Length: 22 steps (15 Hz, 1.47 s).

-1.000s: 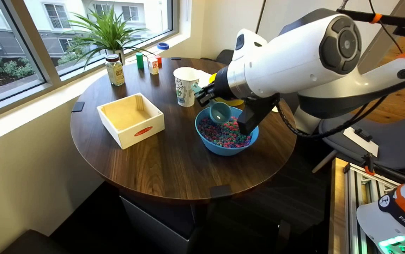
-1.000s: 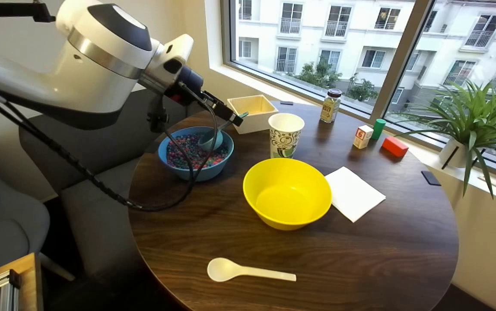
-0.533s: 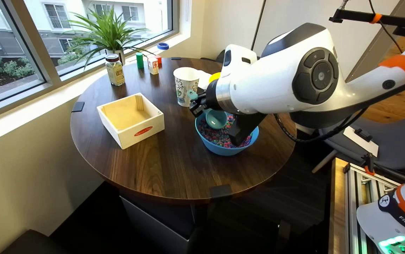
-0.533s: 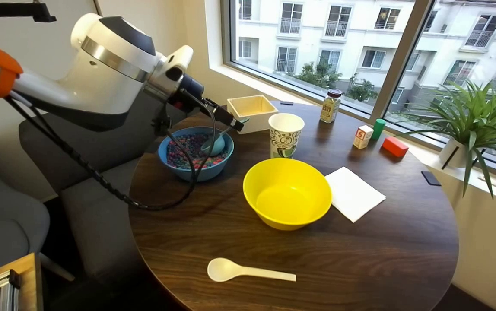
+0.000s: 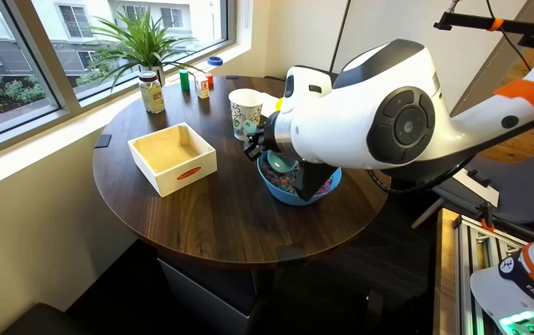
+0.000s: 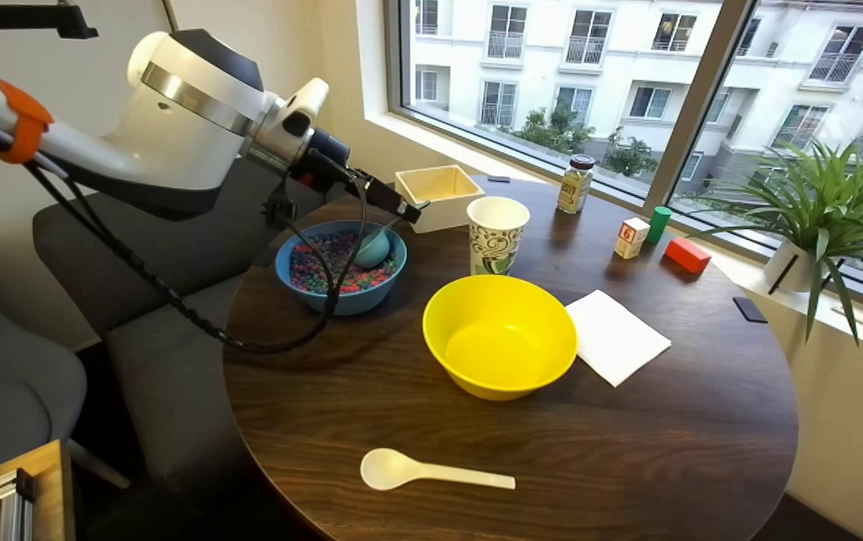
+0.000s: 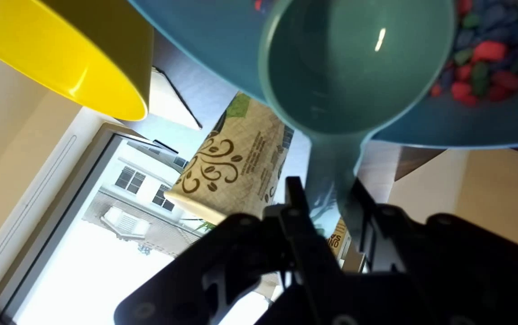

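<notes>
My gripper (image 7: pixel 326 192) is shut on the handle of a teal scoop (image 7: pixel 353 72), which stands between the two dark fingers. The scoop's cup looks empty inside and hangs within the blue bowl (image 6: pixel 352 302). Red, green and blue pebbles (image 7: pixel 489 58) fill the bottom of that bowl; whether the scoop touches them I cannot tell. In both exterior views the gripper (image 5: pixel 252 146) reaches past the bowl's rim, and the handle end (image 5: pixel 249 126) sticks out beyond the fingers. A patterned paper cup (image 6: pixel 493 244) stands close by the fingertips.
A yellow bowl (image 6: pixel 503 385) stands beyond the paper cup, with a white napkin (image 6: pixel 616 342) beside it. Also on the round table are a wooden box (image 5: pixel 190 174), a glass jar (image 5: pixel 151 95), a number block (image 6: pixel 631 239), a green cylinder (image 6: pixel 658 224), a red block (image 6: pixel 687 255) and a pale spoon (image 6: pixel 439 472).
The gripper, with the scoop in it, has come lower and shifted slightly toward the wooden box. The scoop has tilted: its rounded outside now shows in an exterior view where its opening showed before.
</notes>
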Available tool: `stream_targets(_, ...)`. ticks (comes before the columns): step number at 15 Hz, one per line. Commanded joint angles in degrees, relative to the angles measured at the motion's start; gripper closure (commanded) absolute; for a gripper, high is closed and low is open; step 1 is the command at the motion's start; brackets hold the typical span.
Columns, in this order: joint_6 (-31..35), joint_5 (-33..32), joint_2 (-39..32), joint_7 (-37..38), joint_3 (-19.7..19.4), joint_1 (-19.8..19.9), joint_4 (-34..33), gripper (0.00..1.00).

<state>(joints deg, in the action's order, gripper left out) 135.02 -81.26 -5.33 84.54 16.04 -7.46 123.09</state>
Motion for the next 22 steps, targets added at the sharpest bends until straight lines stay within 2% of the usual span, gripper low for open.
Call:
stream_targets(1, -3.9, -1.0, -1.4, 1.1, -1.1, -3.1, -0.7, 0.94)
stream_targets(9, -11.5, -2.7, -1.7, 2.7, -0.8, -6.2, -0.2, 0.94)
stream_targets(18, -14.1, -6.4, -3.4, 5.7, -0.5, -7.2, -0.5, 0.94)
stream_targets(22, -16.1, -6.1, -4.5, 6.0, -0.1, -8.0, -1.0, 0.94)
